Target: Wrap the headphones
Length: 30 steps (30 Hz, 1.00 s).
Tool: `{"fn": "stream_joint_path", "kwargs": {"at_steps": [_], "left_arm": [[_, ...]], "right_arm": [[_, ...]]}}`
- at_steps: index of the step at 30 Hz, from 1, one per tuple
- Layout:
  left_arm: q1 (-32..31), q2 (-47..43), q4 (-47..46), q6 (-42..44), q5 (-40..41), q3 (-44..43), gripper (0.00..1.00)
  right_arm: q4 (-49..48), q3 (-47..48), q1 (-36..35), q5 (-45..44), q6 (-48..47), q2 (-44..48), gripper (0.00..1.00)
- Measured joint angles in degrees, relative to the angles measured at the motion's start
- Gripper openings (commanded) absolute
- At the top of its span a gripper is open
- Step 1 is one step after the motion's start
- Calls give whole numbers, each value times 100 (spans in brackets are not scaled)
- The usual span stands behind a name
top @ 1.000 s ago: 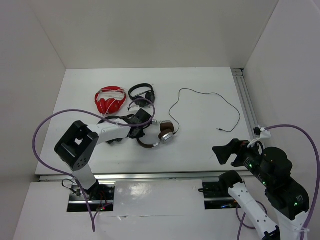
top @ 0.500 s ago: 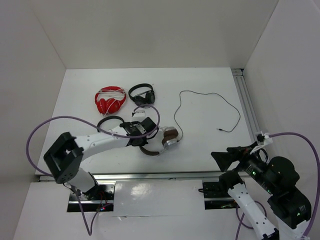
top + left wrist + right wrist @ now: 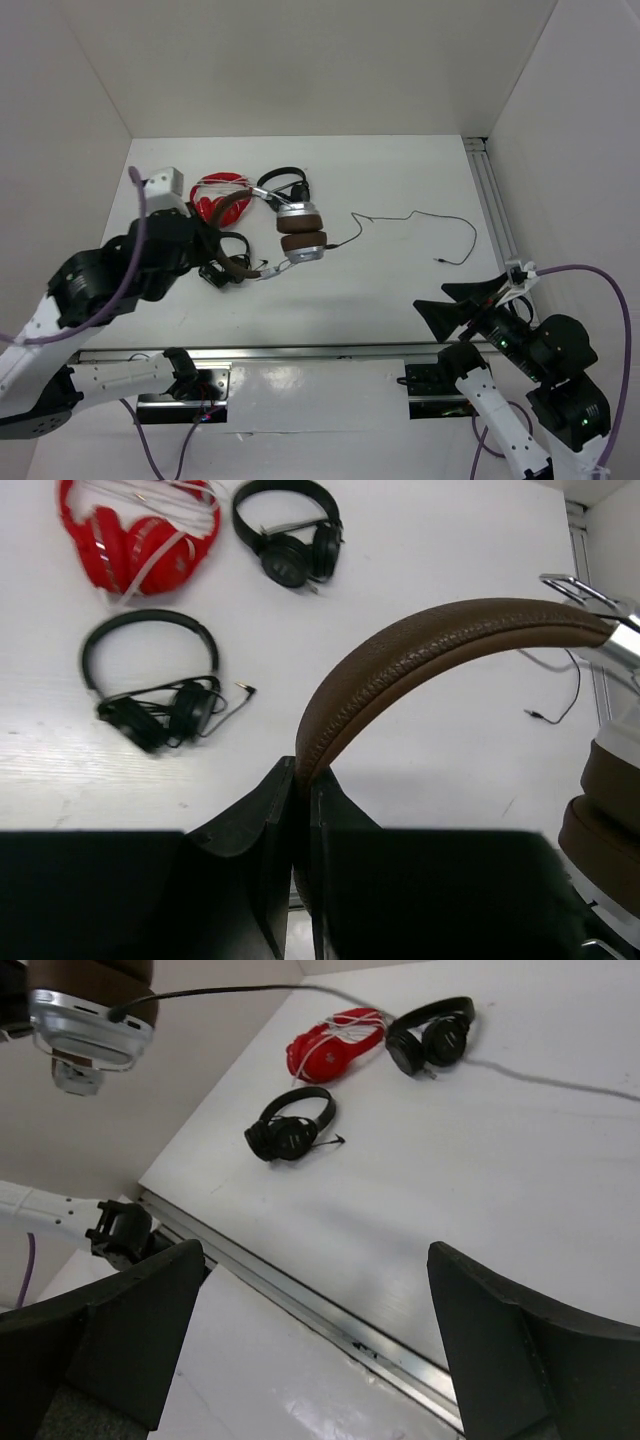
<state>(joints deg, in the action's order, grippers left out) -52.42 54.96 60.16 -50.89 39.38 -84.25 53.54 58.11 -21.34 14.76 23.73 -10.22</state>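
Note:
The headphones (image 3: 301, 233) have a brown headband, brown pads and silver cups. They hang in the air above the table's left-middle. My left gripper (image 3: 208, 243) is shut on the brown headband (image 3: 430, 650), with both jaws pinching its middle in the left wrist view. The cups (image 3: 607, 800) hang at that view's right edge. One silver cup (image 3: 90, 1015) shows at the top left of the right wrist view. The thin dark cable (image 3: 420, 213) trails from the cups across the table to its plug at the right. My right gripper (image 3: 462, 303) is open and empty over the table's front right edge.
A red pair (image 3: 135, 535) and a black pair (image 3: 290, 530) lie at the back left. Another black pair (image 3: 150, 685) lies nearer the front. A metal rail (image 3: 492, 200) runs along the right side. A metal strip (image 3: 330, 1305) lines the front edge.
My left arm has lifted the headphones off the table, up and toward the back. The cable has been dragged left. My right gripper has shifted slightly and stays open.

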Motion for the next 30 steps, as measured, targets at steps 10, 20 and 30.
{"fn": "stream_joint_path", "kwargs": {"at_steps": [10,20,30], "left_arm": [[-2,-33,1659,382,581,-1722,0],[-2,-413,2085,608,516,-2059,0],[-2,160,2109,584,350,-2492,0]], "right_arm": [[-2568,-1858,31,553,494,391,98],[-5283,-2835,603,2238,815,-1176,99],[-6417,-2610,-1001,2629,-26,-3648,94]]}}
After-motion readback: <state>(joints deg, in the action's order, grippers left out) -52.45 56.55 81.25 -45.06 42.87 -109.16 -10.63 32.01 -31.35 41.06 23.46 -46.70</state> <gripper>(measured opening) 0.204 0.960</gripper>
